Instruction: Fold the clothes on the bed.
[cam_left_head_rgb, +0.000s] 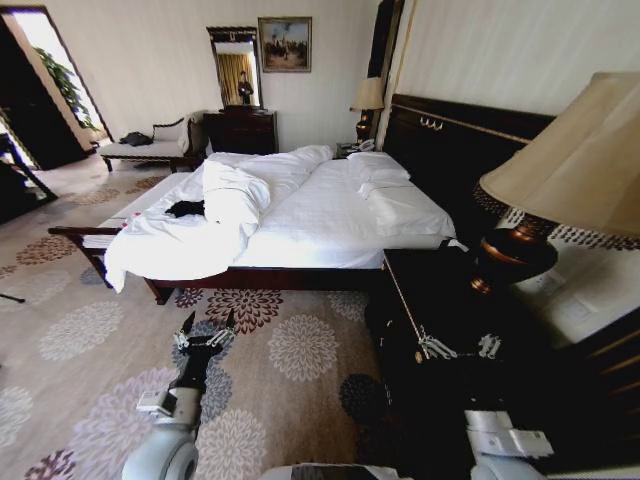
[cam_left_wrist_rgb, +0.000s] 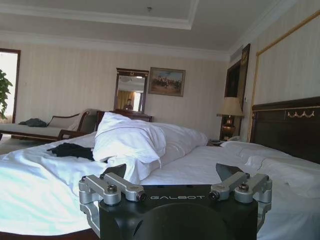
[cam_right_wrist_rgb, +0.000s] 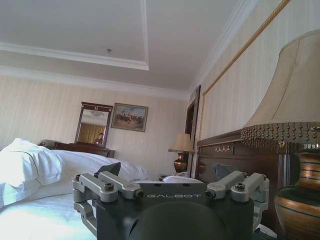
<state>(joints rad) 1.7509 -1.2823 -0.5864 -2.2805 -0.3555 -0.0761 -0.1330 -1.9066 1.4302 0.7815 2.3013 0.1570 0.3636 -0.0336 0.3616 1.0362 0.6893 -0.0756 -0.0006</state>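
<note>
Black clothes (cam_left_head_rgb: 186, 208) half-hidden by duvet (cam_left_head_rgb: 232, 200), bed (cam_left_head_rgb: 330, 215)

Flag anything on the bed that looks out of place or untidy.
The black T-shirt lies crumpled in a heap near the foot of the bed, not spread flat. Beside it the duvet is bunched into a rumpled mound and spills over the foot edge.

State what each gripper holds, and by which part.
Nothing: left gripper is open above the carpet and right gripper is open above the nightstand; the T-shirt lies on the bed.
</note>
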